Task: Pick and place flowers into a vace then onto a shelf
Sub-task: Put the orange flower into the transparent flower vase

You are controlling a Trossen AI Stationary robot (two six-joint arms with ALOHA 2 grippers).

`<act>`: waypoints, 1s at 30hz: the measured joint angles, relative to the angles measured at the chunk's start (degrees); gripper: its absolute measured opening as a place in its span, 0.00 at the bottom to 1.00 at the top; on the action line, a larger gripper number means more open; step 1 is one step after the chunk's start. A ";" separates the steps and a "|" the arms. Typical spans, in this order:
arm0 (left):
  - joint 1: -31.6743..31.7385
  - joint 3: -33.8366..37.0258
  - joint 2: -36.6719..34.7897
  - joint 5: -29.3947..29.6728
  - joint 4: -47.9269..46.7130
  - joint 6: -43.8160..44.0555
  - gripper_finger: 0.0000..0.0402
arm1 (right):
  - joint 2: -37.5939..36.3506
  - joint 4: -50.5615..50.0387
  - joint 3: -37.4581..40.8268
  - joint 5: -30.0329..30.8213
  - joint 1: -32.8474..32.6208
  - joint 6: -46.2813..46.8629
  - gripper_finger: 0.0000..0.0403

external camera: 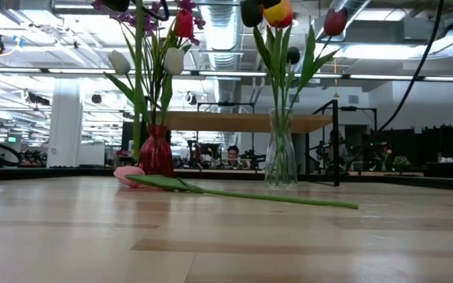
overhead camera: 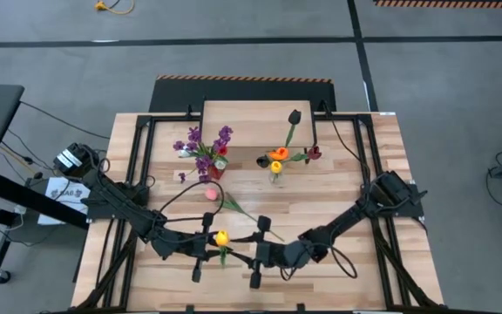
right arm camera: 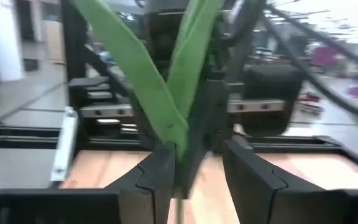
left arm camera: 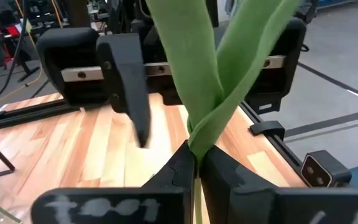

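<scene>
My left gripper (overhead camera: pixel 216 247) and my right gripper (overhead camera: pixel 238 255) face each other near the table's near edge, with a yellow tulip (overhead camera: pixel 222 237) between them. The left gripper (left arm camera: pixel 196 160) is shut on the tulip's green stem. The right gripper (right arm camera: pixel 197 162) is open, and the stem (right arm camera: pixel 176 158) stands between its fingers, close to one finger. A pink tulip (overhead camera: pixel 209 194) lies flat on the table, its stem (external camera: pixel 289 198) stretched along the boards. A red vase (external camera: pixel 156 153) holds purple sprigs. A clear vase (external camera: pixel 280 157) holds orange, yellow and dark tulips. My left gripper pinches the yellow tulip's stem (left arm camera: pixel 196 148) between its two fingers, just below where two long leaves part. The leaves (left arm camera: pixel 185 56) spread out beyond the fingertips. My right gripper: the stem runs right beside one finger (right arm camera: pixel 160 171); whether they touch, I cannot tell.
The light wooden shelf (overhead camera: pixel 251 120) stands at the table's far edge, behind both vases. Black frame rails (overhead camera: pixel 142 157) run along the table's left and right sides. Bare boards lie between the grippers and the vases, except for the pink tulip. Neither gripper shows in the low view.
</scene>
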State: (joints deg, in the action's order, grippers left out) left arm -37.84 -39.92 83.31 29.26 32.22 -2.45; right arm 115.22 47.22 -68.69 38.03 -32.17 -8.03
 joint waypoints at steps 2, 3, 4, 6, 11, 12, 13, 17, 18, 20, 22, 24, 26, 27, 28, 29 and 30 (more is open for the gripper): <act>0.27 0.00 0.00 0.03 0.05 0.07 0.00 | 0.00 -0.02 0.01 -3.17 0.63 0.98 0.32; 0.37 0.00 0.00 0.22 0.07 0.10 0.00 | 0.02 0.00 0.01 -4.23 0.88 1.02 0.32; 0.49 0.00 0.00 0.36 0.07 0.12 0.00 | 0.02 -0.02 0.01 -5.02 1.08 1.00 0.32; 0.65 0.00 0.00 0.41 0.05 0.19 0.00 | 0.02 -0.02 0.01 -6.23 1.40 1.02 0.32; 0.63 -0.02 0.00 0.34 0.13 0.32 0.00 | 0.07 -0.01 0.01 -6.62 1.29 1.02 0.32; 0.63 -0.02 0.00 0.37 0.11 0.32 0.00 | 0.07 0.00 0.01 -6.61 1.29 1.02 0.32; 0.65 -0.02 0.00 0.41 0.11 0.34 0.00 | 0.07 0.00 0.03 -6.57 1.31 1.02 0.31; 0.65 -0.04 0.00 0.44 0.19 0.34 0.00 | 0.15 0.98 0.06 -6.49 1.59 1.00 0.29; 0.65 -0.04 0.00 0.48 0.32 0.34 0.00 | 0.18 1.80 0.07 -6.49 1.56 1.00 0.29; 0.65 -0.07 0.00 0.58 0.33 0.39 0.00 | 0.20 3.30 0.07 -6.61 1.60 1.00 0.27; 0.66 -0.07 0.00 0.58 0.18 0.39 0.00 | 0.17 3.90 0.07 -6.61 1.69 0.86 0.26; 0.67 -0.07 0.00 0.58 0.20 0.41 0.00 | 0.20 4.76 0.07 -6.63 1.69 0.27 0.24; 0.67 -0.07 0.00 0.58 0.16 0.41 0.00 | 0.17 4.82 0.07 -6.63 1.69 0.76 0.20; 0.67 -0.07 0.00 0.58 0.04 0.41 0.00 | 0.19 4.46 0.07 -6.68 1.69 0.98 0.17; 0.67 -0.07 0.00 0.57 -0.08 0.48 0.00 | 0.18 4.25 0.07 -6.66 1.67 1.00 0.12; 0.67 -0.07 0.00 0.56 -0.09 0.65 0.00 | 0.20 4.26 0.07 -6.60 1.68 0.96 0.07; 0.67 -0.07 0.00 0.58 -0.03 0.76 0.00 | 0.18 4.30 0.07 -6.65 1.68 0.94 0.04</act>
State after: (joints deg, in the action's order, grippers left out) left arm -37.17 -39.99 83.31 29.85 32.20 -1.69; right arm 115.40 51.52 -68.62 31.39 -30.49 -7.08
